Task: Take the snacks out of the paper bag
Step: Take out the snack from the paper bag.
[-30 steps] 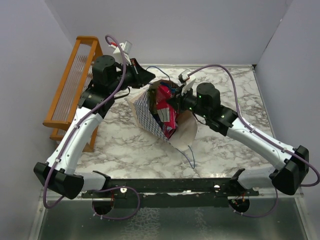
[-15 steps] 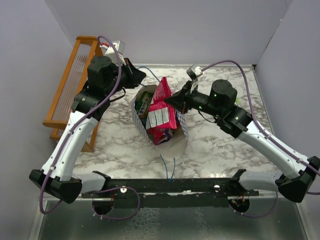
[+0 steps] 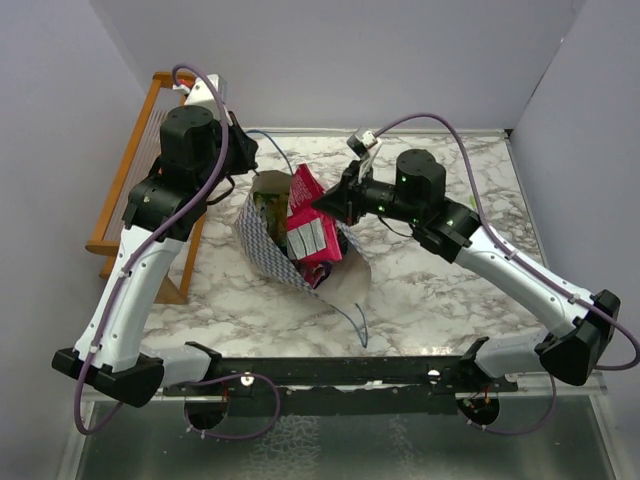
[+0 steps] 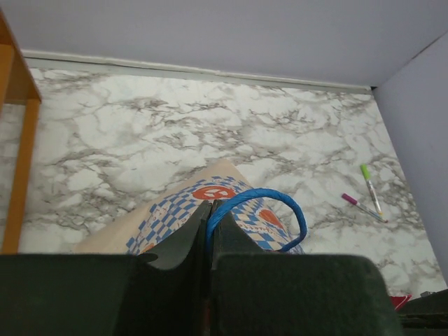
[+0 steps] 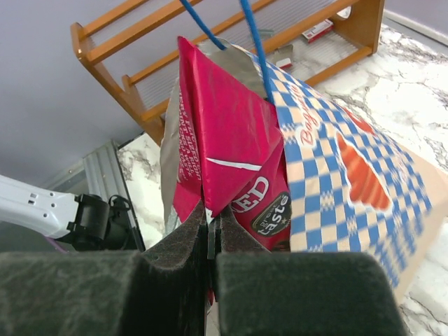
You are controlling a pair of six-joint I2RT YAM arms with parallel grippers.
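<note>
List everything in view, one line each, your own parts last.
beige kraft paper bag with blue-white checkered band: one, mid-table between the arms
pink-red foil packet: one, sticking out of the bag
blue cord handle: two, one in the left claw, one trailing toward the near edge
orange wooden rack: one, table's left side
green pen, purple pen: one each, on the table by a wall
white-grey marble table: one, beneath all
left claw: black, shut on blue cord handle
right claw: black, shut on pink-red foil packet

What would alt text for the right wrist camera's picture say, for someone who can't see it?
The right gripper is shut on the edge of a pink-red snack packet sticking out of a blue-checked paper bag. Blue cord handles run above it, and an orange wooden rack stands behind.
</note>
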